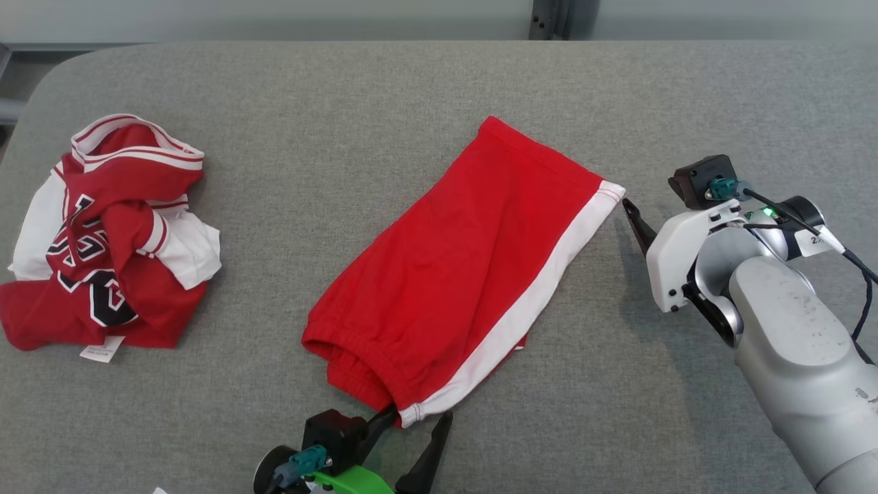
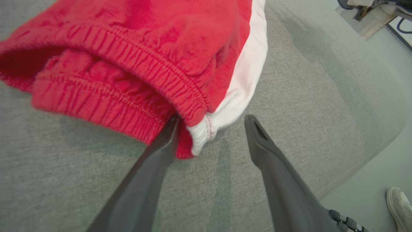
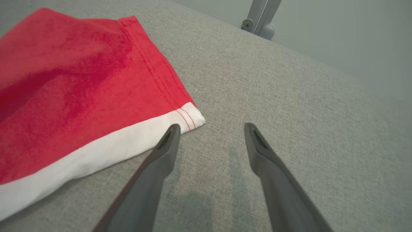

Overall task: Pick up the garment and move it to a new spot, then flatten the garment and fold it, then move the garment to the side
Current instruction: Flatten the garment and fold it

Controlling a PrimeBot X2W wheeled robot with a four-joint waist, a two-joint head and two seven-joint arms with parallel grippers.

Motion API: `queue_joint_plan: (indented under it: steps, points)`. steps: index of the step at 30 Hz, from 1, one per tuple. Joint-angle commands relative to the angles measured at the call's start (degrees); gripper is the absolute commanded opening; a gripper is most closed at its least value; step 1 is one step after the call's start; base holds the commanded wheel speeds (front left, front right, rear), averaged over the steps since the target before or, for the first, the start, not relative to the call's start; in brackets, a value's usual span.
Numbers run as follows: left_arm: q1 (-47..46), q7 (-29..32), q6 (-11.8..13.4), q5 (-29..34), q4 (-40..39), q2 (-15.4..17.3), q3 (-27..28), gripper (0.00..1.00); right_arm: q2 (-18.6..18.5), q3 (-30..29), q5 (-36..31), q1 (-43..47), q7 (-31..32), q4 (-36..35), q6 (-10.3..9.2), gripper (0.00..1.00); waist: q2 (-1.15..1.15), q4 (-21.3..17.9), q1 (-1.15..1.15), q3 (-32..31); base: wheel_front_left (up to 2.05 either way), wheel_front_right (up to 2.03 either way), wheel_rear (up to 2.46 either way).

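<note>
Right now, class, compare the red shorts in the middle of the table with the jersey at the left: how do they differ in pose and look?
The shorts lie spread nearly flat; the jersey is crumpled in a heap. The shorts are plain red with one white side stripe; the jersey has black numerals, white panels and striped trim. Both are red and white and rest on the grey table.

A crumpled red-and-white jersey (image 1: 103,233) with black, white-edged numerals lies in a heap near the left edge of the grey fabric-covered desk (image 1: 343,103). A small white label (image 1: 101,352) pokes out at its near edge. Beyond the desk's far edge stands a grey metal post (image 1: 552,19). A pale shoe (image 2: 399,206) rests on the floor (image 2: 363,193) beside the desk.
</note>
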Motion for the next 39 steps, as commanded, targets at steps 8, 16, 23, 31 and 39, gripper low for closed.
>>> queue_joint_plan:
  steps: [8, 16, 23, 31, 39]
  points:
    - [-4.7, -1.6, 0.0, -1.5, -0.2, 0.0, -3.4, 0.89, -1.3, 2.9, 1.5, -4.1, 0.1, 3.3, -0.02, 1.0, 0.0, 4.2, -0.01, 6.7, 0.0, 0.0, 0.0]
    - [-8.2, -3.2, 0.0, -2.9, 1.1, 0.4, -5.9, 0.31, -0.8, 7.0, 5.0, -5.4, -0.1, 6.2, 0.09, 1.0, 0.0, 5.6, -0.01, 9.7, 0.0, 0.0, 0.0]
    - [-8.2, -4.5, 0.0, -4.9, 1.8, 1.7, -6.1, 0.0, -1.4, 8.2, 7.9, -5.3, -2.4, 7.3, -0.01, 0.0, 0.0, 4.6, -0.01, 8.5, 0.0, 0.0, 0.0]
    - [-4.1, -3.6, 1.2, -8.1, -6.6, 5.1, -3.1, 0.0, -3.2, 5.2, 12.3, -3.8, -7.0, 1.6, -0.05, 0.0, 0.0, 1.3, -0.01, 2.7, 0.0, 0.0, 0.0]
    - [-0.9, 2.4, 4.0, -12.7, -27.6, 11.4, 2.0, 0.0, -7.4, -2.9, 21.3, 2.8, -4.6, -17.9, -0.07, 0.0, 0.0, -4.9, -0.01, -3.0, 0.0, 0.0, 0.0]
